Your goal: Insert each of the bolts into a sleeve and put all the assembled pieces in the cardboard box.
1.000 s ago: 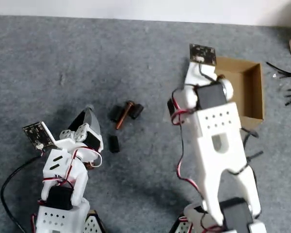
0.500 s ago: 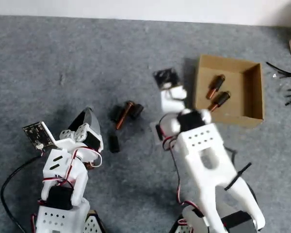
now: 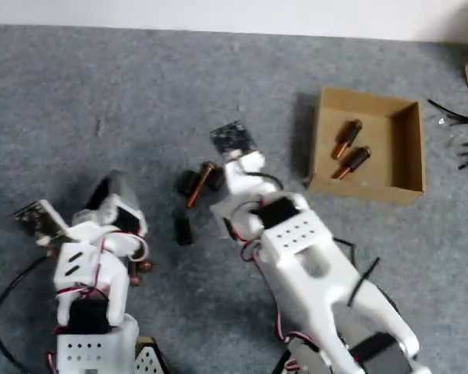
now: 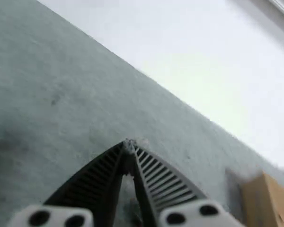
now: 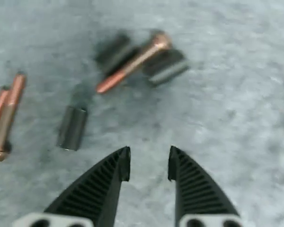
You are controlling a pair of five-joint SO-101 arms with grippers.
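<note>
White arms point(image 3: 312, 257), red wires point(image 3: 290, 290), ribbed black end effectors point(image 5: 148, 160)

Grey table point(image 3: 78, 93) before me: cardboard box point(image 3: 363, 192) upper right; bolt point(image 3: 199, 185) between two sleeves point(image 3: 187, 183) at centre; lone sleeve point(image 3: 184, 231) just below; black ties point(image 3: 462, 146) at right edge.

Ahead of my right gripper point(image 5: 149, 156), whose jaws stand apart, a strip of bare surface point(image 5: 236, 104) lies open. A lone sleeve point(image 5: 72, 127) lies just to one side, and farther on a bolt point(image 5: 132, 61) is flanked by a pair of sleeves point(image 5: 166, 66). Two more bolts point(image 5: 4, 118) lie beyond the lone sleeve, near my left arm point(image 3: 90, 265). The stretch between my right arm point(image 3: 312, 257) and the cardboard box point(image 3: 410, 156) is free, and only the box's walls bar the way.
</note>
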